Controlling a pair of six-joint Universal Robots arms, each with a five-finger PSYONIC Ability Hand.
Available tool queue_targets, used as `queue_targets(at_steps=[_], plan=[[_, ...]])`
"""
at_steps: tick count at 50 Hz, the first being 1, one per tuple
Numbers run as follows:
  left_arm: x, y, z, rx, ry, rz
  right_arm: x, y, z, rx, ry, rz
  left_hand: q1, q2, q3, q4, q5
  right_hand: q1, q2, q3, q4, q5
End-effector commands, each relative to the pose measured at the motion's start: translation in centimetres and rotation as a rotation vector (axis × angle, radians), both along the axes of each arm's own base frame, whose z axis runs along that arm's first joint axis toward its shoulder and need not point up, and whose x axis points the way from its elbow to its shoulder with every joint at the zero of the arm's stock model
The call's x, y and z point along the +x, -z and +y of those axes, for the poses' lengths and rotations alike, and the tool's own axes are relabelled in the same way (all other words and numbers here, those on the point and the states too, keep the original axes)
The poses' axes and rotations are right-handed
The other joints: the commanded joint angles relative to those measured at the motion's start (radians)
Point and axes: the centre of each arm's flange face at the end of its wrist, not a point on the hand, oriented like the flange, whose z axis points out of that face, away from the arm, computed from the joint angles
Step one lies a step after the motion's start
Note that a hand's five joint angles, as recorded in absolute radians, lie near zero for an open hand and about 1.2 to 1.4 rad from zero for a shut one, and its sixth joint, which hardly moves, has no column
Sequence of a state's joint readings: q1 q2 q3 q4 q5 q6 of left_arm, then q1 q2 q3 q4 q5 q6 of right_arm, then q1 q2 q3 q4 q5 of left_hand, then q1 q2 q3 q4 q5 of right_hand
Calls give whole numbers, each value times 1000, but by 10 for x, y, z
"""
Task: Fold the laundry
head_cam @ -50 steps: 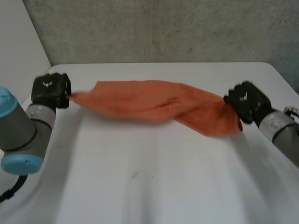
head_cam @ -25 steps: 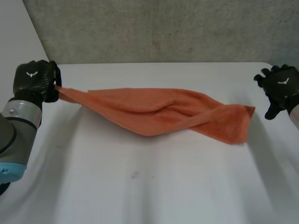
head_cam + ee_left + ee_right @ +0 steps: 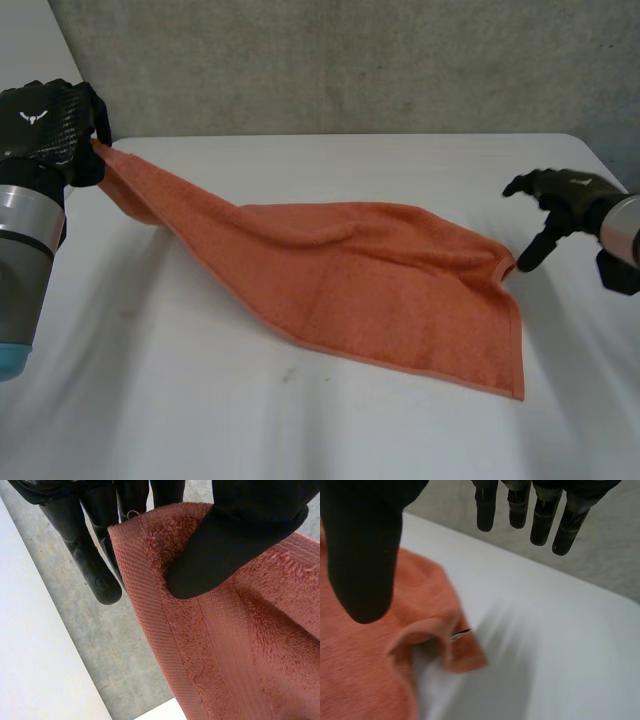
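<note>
**Towel pinched at left, free at right**

My left hand (image 3: 45, 120): the thumb (image 3: 235, 545) presses onto one corner of the towel (image 3: 370, 280) and clamps it against the fingers (image 3: 95, 565) behind. The hand is raised over the far left corner of the table (image 3: 300, 430). The towel slopes down from my pinch, then spreads flat across the table's middle toward the right edge. One corner lies near the front right.

My right hand (image 3: 565, 195): fingers straight and spread, thumb apart, holding nothing. It hovers near the right edge, just beside the towel's far right corner. That corner is curled over on itself, and a small tag (image 3: 460, 636) shows at the fold.
</note>
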State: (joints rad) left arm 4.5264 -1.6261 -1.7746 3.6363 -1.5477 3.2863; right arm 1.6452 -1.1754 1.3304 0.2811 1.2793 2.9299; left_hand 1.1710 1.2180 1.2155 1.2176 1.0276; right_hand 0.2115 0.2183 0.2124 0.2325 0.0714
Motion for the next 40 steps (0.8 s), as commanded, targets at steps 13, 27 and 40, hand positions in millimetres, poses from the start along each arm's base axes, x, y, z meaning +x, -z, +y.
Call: queue_targets(at_steps=[13,27,40], plan=[[22,11,-15,35,-70,1,21,31,106,-8,-202,149,225,178,181,179,194,155,149,154,134,121],[26,19,-18,72,-68,72,20,70,124,-51,-265,242,225,178,181,179,194,144,137,143,123,109],[25,25,-16,89,-65,71,20,103,114,-40,-268,256,225,178,181,179,194,208,201,207,187,174]])
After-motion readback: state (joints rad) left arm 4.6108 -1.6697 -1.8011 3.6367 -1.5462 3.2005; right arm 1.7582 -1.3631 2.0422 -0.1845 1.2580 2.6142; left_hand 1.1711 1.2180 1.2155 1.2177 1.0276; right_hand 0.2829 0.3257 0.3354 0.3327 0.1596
